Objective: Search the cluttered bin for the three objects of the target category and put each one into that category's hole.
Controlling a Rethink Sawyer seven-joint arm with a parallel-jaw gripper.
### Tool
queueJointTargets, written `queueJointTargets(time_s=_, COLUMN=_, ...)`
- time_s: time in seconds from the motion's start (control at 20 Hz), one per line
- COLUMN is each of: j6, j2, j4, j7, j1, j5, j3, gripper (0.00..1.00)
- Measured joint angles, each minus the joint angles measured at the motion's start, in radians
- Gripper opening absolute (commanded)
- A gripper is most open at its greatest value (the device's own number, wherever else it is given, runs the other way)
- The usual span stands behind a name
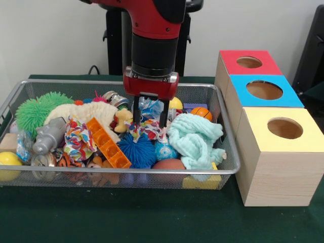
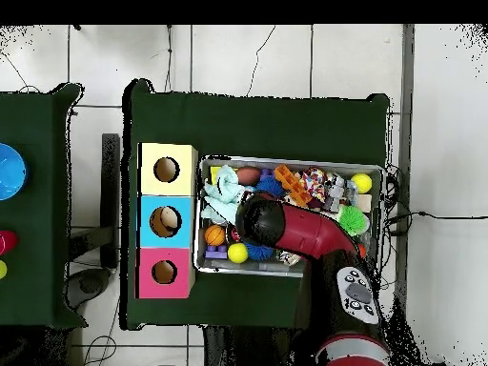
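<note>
The silver wire-mesh bin (image 1: 229, 167) holds many toys; it also shows in the overhead view (image 2: 290, 161). One frilly fabric ball (image 1: 148, 130) lies mid-bin. A second fabric ball (image 1: 78, 142) lies to its left, and shows in the overhead view (image 2: 313, 179). I see no third one. My gripper (image 1: 150, 121) is lowered into the bin with its fingers (image 1: 136, 115) apart, straddling the top of the mid-bin fabric ball. In the overhead view the arm (image 2: 286, 224) hides the gripper. The hole (image 1: 285, 128) is in the yellow-topped box, right of the bin, and shows in the overhead view (image 2: 167, 170).
A pale mint cloth (image 1: 195, 139), a blue spiky ball (image 1: 136, 151), an orange plastic piece (image 1: 107, 143), a green spiky ball (image 1: 35, 109) and a silver toy (image 1: 49, 135) crowd the bin. The blue-topped box (image 1: 265, 90) and red-topped box (image 1: 249, 62) stand behind the yellow one.
</note>
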Motion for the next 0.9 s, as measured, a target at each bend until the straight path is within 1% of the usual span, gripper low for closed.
queueJointTargets(time_s=0.4, j6=-0.012, j2=-0.001, j4=0.049, j7=0.0, j1=0.012, j5=0.0, j3=0.0, gripper=1.0)
queueJointTargets(time_s=0.9, j6=-0.028, j2=0.005, j4=0.069, j7=0.0, j1=0.01, j5=0.0, j3=0.001, gripper=1.0)
